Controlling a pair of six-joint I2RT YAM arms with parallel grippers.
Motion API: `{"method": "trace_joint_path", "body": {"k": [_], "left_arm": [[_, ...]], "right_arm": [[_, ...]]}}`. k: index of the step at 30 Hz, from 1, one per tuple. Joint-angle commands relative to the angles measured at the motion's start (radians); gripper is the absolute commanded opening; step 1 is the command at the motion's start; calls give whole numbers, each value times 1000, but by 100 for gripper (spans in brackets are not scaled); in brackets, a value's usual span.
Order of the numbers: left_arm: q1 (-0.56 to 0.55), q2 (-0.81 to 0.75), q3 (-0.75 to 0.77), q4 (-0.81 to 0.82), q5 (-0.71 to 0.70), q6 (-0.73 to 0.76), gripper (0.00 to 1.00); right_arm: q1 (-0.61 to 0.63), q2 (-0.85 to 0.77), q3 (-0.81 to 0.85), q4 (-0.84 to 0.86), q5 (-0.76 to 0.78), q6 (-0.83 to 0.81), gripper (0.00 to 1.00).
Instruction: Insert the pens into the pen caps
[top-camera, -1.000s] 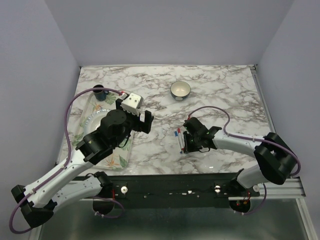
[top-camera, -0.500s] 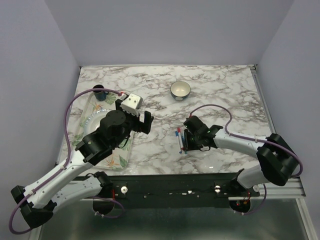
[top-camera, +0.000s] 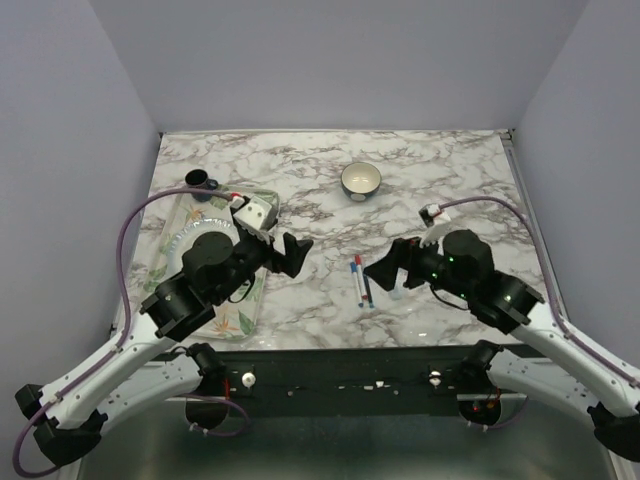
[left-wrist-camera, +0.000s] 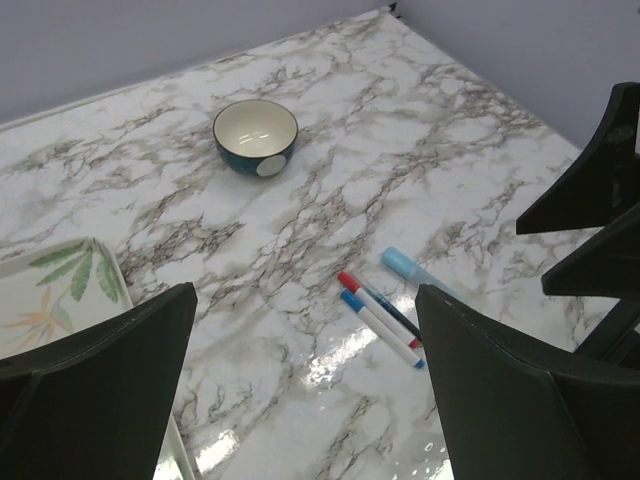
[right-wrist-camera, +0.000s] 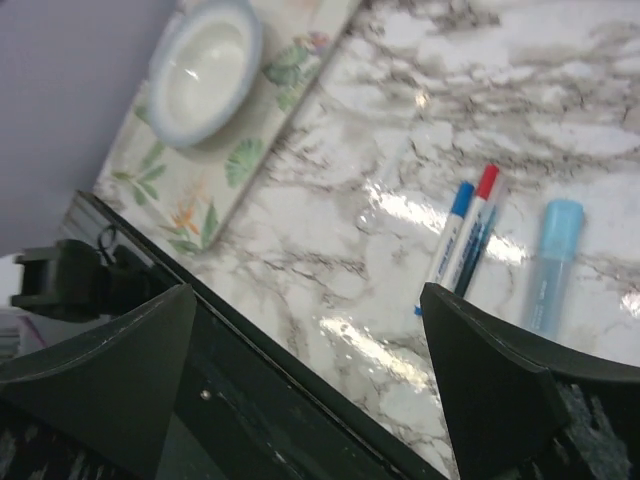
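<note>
Pens (top-camera: 361, 282) lie side by side on the table (top-camera: 450, 180), red tip beside blue, with the pale marker (left-wrist-camera: 405, 264) just right of them. Left gripper (top-camera: 292, 254) and right gripper (top-camera: 383, 272) flank them, jaws wide, holding nothing.

- The left gripper (left-wrist-camera: 305, 293) fills the bottom of the frame, its dark jaws standing wide apart with nothing between them but bare marble tabletop (left-wrist-camera: 450, 150).
- Just beyond the jaws, a white red-tipped pen (left-wrist-camera: 372, 303) and a white blue-tipped pen (left-wrist-camera: 382, 330) lie side by side, slanting down to the right.
- A dark blue pen (left-wrist-camera: 395, 309) lies tight against the far side of the red-tipped one.
- A pale blue marker (left-wrist-camera: 408, 267) rests just beside them, to the right.
- A bowl (left-wrist-camera: 255, 135), dark outside and cream inside, stands upright farther back.
- A leaf-printed tray (left-wrist-camera: 65, 285) shows at the left edge.
- The right gripper (left-wrist-camera: 532, 259) enters from the right as two dark wedges, spread apart.
</note>
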Motion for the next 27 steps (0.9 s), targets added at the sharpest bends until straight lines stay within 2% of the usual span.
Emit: {"method": "trace_joint_path", "body": {"k": [1,10,18,27], "left_arm": [[2,-94,-55,113,79,5,99],[2,-152,-94,161,68,46,99],[2,-154,-92,158,91,63,99],[2,-145,-85,145,120,68,99]], "right_arm": [[-1,-165,48,51,47,-25,100],[-2,-348,129,-40,271,25,100],[-1,-399,179,-61,299,22,100],[-1,-348,197,-90,294,21,100]]}}
